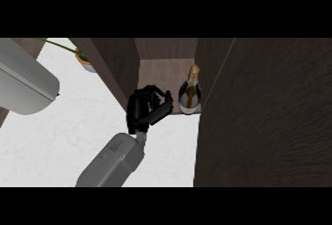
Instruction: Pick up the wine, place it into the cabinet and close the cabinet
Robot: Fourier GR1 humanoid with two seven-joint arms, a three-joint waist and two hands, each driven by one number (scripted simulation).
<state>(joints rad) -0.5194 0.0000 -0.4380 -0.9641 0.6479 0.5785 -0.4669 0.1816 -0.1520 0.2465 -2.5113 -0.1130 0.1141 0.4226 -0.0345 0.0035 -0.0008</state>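
So the left hand point(144, 112) is released, fingers loosely spread, just left of the wine bottle point(189, 90), which stands upright on the cabinet shelf point(159, 70). It's glass, so probably heavyish, stiff, slick and breakable. I'd wrap the wide body, not the neck.

We see a smooth, rounded grey forearm point(111, 161) narrowing into a black left robot hand point(142, 112) with slender fingers point(148, 92).
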